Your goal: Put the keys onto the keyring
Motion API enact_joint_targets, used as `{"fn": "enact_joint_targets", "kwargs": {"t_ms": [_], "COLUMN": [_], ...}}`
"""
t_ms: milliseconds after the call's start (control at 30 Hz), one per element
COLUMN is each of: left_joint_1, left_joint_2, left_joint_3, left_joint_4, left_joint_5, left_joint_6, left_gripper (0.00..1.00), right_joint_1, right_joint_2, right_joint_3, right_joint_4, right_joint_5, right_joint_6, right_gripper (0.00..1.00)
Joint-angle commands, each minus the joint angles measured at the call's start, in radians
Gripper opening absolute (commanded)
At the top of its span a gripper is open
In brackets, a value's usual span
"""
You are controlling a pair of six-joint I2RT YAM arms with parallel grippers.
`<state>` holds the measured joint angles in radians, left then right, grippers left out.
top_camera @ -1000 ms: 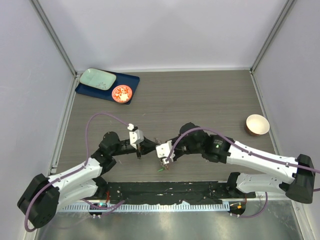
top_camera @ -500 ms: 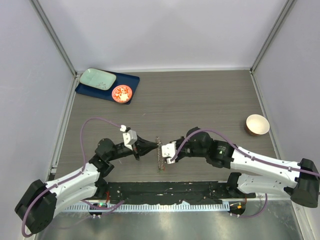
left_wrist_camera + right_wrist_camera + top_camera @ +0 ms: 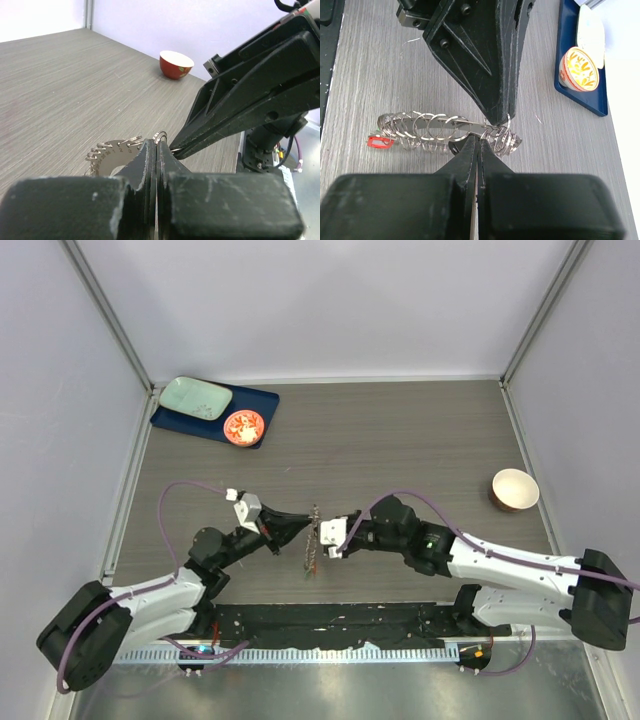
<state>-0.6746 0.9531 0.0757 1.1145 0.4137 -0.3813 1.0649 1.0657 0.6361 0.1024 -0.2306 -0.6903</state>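
Closest to you, the two arms reach in toward each other over the table [image 3: 400, 440], and their tips meet just in front of the bases. Your left claw [image 3: 303, 526] is clenched, its tips nipping a small wire loop on the rim of the keyring [image 3: 313, 545]. Your right claw [image 3: 322, 534] is clenched too, pinching that same rim from the other side, so the tips are almost touching. The keyring stands on edge between them. In the right wrist view a red tag [image 3: 380, 141] sits against the loops at its far end; you can't tell whether it's threaded on. Further out on the right sits a small bowl [image 3: 514, 488], well apart. At the far left corner a blue tray [image 3: 262, 405] holds a pale green plate [image 3: 195, 397] and an orange dish [image 3: 243, 426].
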Motion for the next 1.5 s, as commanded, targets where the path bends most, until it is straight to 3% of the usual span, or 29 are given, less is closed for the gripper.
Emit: {"fn": "enact_joint_targets", "kwargs": {"t_ms": [0,100,300,533,700,1033,1233,1467], "left_joint_1": [0.009,0.007,0.009,0.009,0.009,0.009,0.009,0.01], "left_joint_2": [0.054,0.081,0.046,-0.151,-0.246,-0.047,0.03,0.119], "left_joint_3": [0.007,0.004,-0.025,0.024,0.073,0.165,0.214,0.28], "left_joint_4": [0.29,0.314,0.24,-0.159,-0.349,-0.366,-0.383,-0.421], "left_joint_5": [-0.193,-0.211,-0.22,-0.196,-0.086,0.275,0.367,0.43], "left_joint_6": [-0.047,-0.059,-0.032,0.117,0.257,0.401,0.489,0.513], "left_gripper": [0.0,0.0,0.25,0.42,0.5,0.54,0.54,0.38], "right_joint_1": [0.01,0.01,0.01,0.01,0.009,0.009,0.009,0.009], "right_joint_2": [0.033,0.036,-0.006,-0.03,-0.007,0.005,0.01,0.013], "right_joint_3": [-0.009,0.008,0.05,0.112,0.169,0.234,0.24,0.24], "right_joint_4": [0.082,0.073,-0.041,-0.197,-0.294,-0.406,-0.414,-0.414], "right_joint_5": [-0.064,-0.036,0.048,0.096,0.065,0.047,0.034,0.03], "right_joint_6": [0.055,0.038,-0.031,-0.112,-0.176,-0.218,-0.216,-0.212], "right_gripper": [0.01,0.01,0.01,0.01,0.01,0.01,0.01,0.01]}}
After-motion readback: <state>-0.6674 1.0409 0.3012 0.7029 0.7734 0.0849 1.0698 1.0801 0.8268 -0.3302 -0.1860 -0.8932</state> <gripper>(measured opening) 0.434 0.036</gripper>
